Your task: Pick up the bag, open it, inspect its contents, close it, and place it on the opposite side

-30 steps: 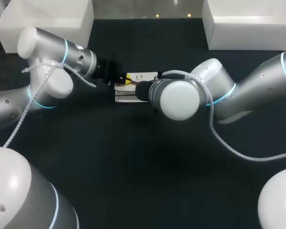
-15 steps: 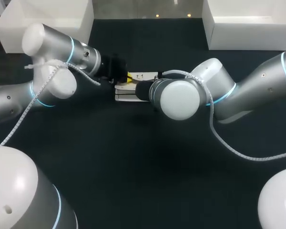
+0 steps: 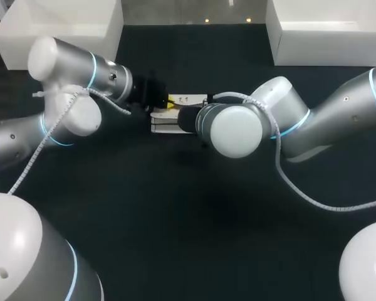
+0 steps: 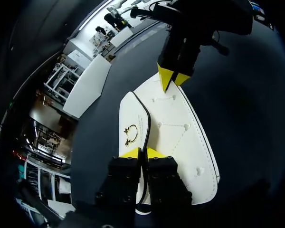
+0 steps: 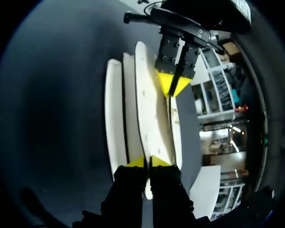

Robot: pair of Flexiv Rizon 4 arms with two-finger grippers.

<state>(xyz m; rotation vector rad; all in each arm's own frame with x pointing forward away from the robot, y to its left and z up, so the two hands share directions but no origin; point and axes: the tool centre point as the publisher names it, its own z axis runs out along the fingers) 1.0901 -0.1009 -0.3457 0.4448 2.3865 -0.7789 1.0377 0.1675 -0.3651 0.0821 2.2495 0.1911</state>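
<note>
A white bag (image 3: 165,127) with a gold clasp (image 4: 130,134) lies at mid-table between my two arms. My left gripper (image 3: 167,101) comes in from the left and is shut on the black-trimmed edge of the bag's flap (image 4: 171,128); in its wrist view the tips (image 4: 142,153) pinch that edge. My right gripper (image 5: 148,161) is shut on the edge of the panel next to that flap (image 5: 149,109), with the bag's other white panels (image 5: 115,114) beside it. In the head view my right arm's wrist (image 3: 235,128) hides its fingers. Each wrist view shows the other gripper at the bag's far end.
Two white bins stand at the back of the dark table, one at the back left (image 3: 62,28) and one at the back right (image 3: 326,34). Both arms' elbows hang over the table's middle band.
My left arm's wrist and elbow have shifted slightly up and to the right, bringing its gripper a little closer along the bag. The right arm and the bag have stayed put.
</note>
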